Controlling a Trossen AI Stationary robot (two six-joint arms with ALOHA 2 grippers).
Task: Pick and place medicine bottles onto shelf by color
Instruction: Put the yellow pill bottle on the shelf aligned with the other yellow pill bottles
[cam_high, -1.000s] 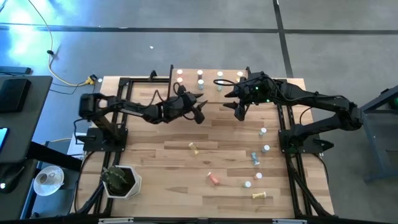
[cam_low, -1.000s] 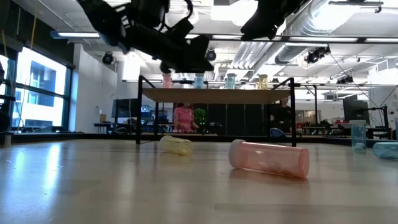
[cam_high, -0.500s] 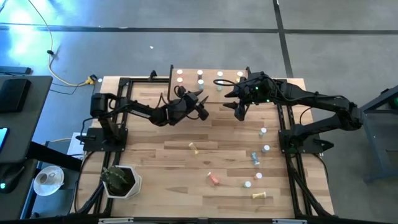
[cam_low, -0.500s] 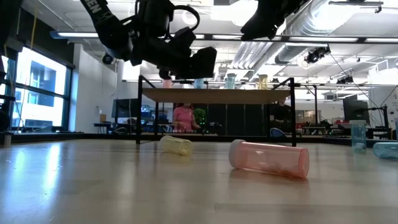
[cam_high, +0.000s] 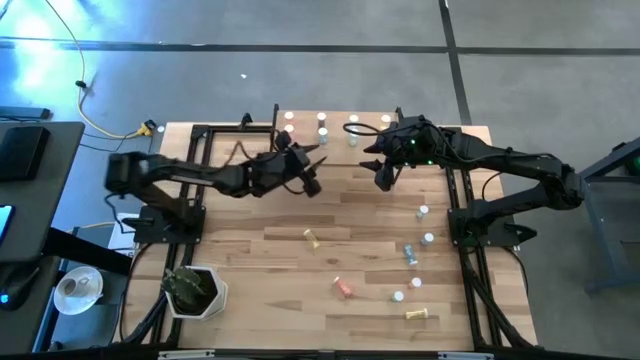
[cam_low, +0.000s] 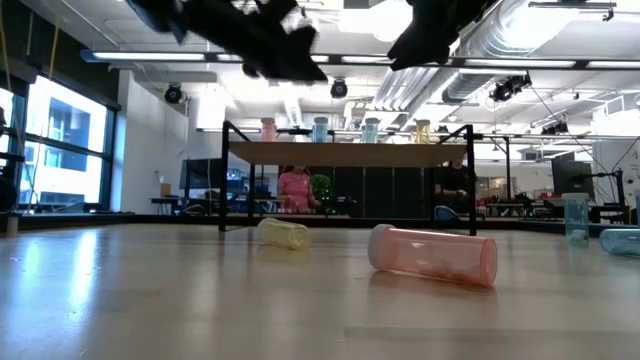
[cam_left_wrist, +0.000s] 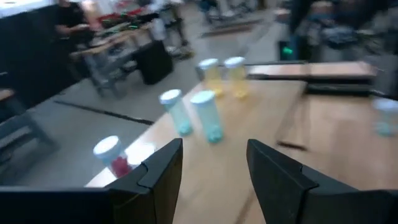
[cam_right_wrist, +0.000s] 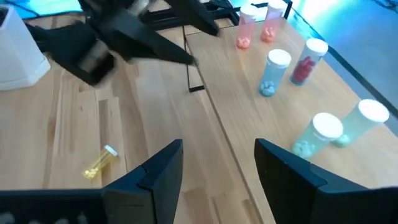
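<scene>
Both grippers hang empty with their fingers parted over the back of the table, just in front of the shelf (cam_high: 335, 118), where several capped bottles already stand upright in a row. The bottles still to sort lie nearer the front edge, so the next pick means reaching away from the shelf. The yellow bottle (cam_high: 312, 237) lies on its side in the middle of the table, its long axis running roughly front to back, and it sits more or less straight in front of the left gripper (cam_high: 309, 180), which looks the nearer of the two. The right gripper (cam_high: 381, 176) is closer to the cluster of small bottles (cam_high: 424, 212) on the right side (some upright, some tipped), and the pink bottle (cam_high: 343, 288) lies farther forward, between both arms' reach.
</scene>
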